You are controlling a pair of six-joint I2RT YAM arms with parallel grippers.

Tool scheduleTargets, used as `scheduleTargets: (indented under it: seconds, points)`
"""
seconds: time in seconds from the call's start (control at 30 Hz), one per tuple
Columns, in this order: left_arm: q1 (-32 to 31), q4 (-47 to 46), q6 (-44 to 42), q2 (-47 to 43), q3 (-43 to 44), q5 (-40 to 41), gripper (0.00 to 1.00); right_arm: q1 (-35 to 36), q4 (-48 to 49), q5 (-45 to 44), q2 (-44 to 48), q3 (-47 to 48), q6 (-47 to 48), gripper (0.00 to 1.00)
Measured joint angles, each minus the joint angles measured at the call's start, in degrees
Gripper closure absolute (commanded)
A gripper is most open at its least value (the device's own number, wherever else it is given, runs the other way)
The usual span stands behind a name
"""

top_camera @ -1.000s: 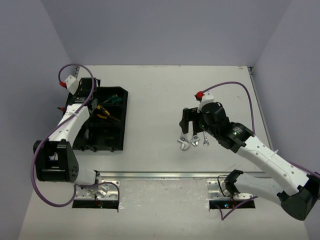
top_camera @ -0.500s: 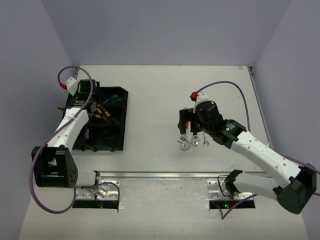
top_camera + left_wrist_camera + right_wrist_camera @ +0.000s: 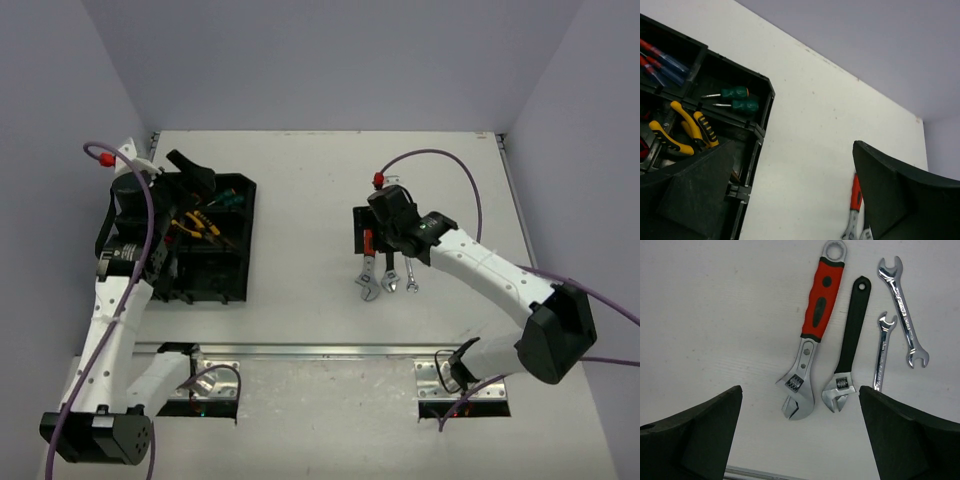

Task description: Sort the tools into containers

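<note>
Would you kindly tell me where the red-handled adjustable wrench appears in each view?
Top external: red-handled adjustable wrench right of centre.
Left wrist: wrench at bottom edge, right of centre.
Right wrist: wrench at centre.
Shared landmark: black-handled wrench beside it, top and right-wrist views.

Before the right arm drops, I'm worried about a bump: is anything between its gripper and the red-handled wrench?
Nothing visible. The right gripper hangs open directly over the red-handled wrench, which lies flat on the bare table. The black-handled wrench lies close beside it, not touching.
</note>
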State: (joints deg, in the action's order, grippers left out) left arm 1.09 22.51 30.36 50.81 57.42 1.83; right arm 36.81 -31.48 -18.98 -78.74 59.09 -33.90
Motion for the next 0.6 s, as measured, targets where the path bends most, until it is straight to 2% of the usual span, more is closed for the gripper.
scheduleTargets:
  seconds: [0.1,0.23,0.4,0.47,0.6]
  points:
    - [-0.06,1.81,-3.94,-3.8,-3.22,-4.18,0.0,-1.14,-2.13,-2.78,-2.55,0.35,-0.6,0.04]
    - [-0.06,4.47,-6.92,-10.24,-10.53,-6.51,0.0,-6.56,-3.35,-1.51,-3.04,-1.03,0.83,0.12]
    - [-1.49,6.38,-7.94,-13.99,-14.63,-7.02,0.0,-15.62,-3.83,3.09,-3.13,-3.84,4.52,0.38]
    - [-2.4,6.17,-8.07,-14.21,-14.71,-7.35,0.0,-18.45,-4.25,5.31,-3.31,-4.64,6.59,0.45]
    - [-4.4,5.62,-8.2,-13.72,-14.81,-8.39,0.0,-22.06,-4.53,9.77,-6.46,-4.75,10.34,0.51]
